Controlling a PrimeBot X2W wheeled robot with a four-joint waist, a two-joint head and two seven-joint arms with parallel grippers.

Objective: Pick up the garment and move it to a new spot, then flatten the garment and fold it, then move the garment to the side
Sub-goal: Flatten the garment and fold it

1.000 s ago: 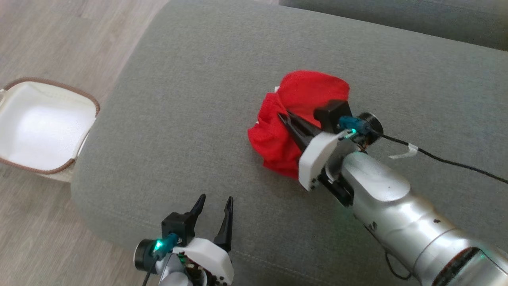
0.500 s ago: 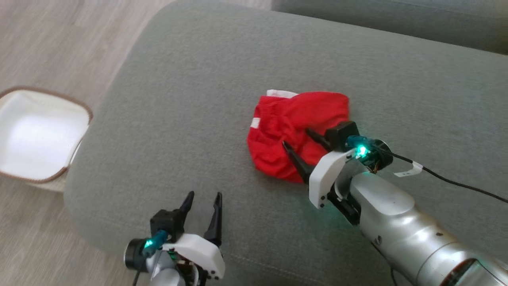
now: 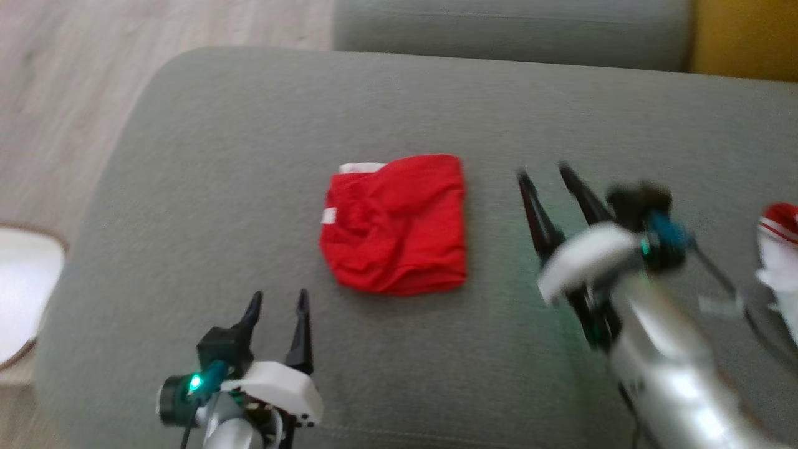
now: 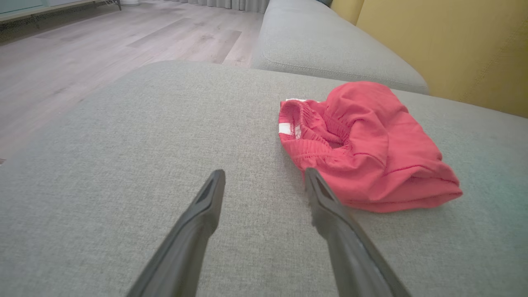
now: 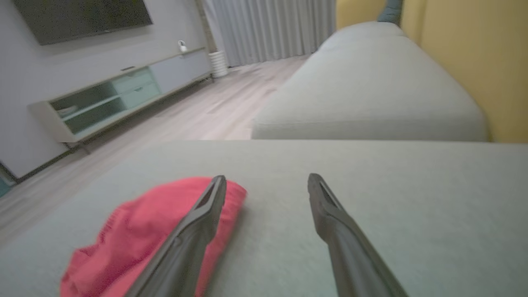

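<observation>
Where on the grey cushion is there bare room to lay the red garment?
Bare: the wide patch of cushion left of the garment, and the band between the garment and the back cushion. Crowded: the right side, where the open right gripper hovers and a white-and-red cloth lies beyond it.

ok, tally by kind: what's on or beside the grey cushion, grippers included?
Red garment: 1
White-and-red cloth, blurred: 1
White basket: 1
Grippers: 2, left gripper and right gripper, both open
Total: 5
</observation>
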